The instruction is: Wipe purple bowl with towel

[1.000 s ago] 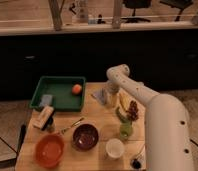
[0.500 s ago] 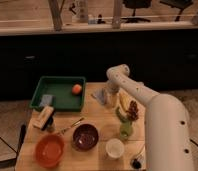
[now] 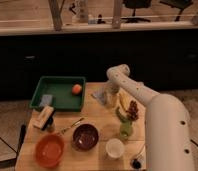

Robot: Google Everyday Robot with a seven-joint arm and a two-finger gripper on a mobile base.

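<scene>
Bowls: two. The purple bowl (image 3: 85, 136) stands at the front middle of the table (image 3: 99, 124), and the orange bowl (image 3: 49, 149) is just to its left, near the front left corner.
Cup: one white cup (image 3: 114, 148), near the purple bowl on its right.
Towel: one pale piece of cloth (image 3: 98, 95), lying flat at the back of the table, just right of the tray and well apart from the purple bowl.
Gripper: one gripper (image 3: 110, 99), low over the back of the table, right beside the towel's right edge. I cannot tell whether it is released, clenched or grasping the cloth.
Arm: one white arm (image 3: 142, 95), reaching from the front right across to the back middle.
Tray: one green tray (image 3: 59, 79) at the back left, holding one orange fruit (image 3: 77, 89) and one blue-grey block (image 3: 46, 100).
Fruit by the arm: one banana (image 3: 123, 102), one bunch of grapes (image 3: 133, 110) and two green pieces (image 3: 125, 131).
Utensil: one (image 3: 71, 126), slanted between the tray and the purple bowl.
Tan block: one (image 3: 43, 118), at the left edge in front of the tray.
</scene>
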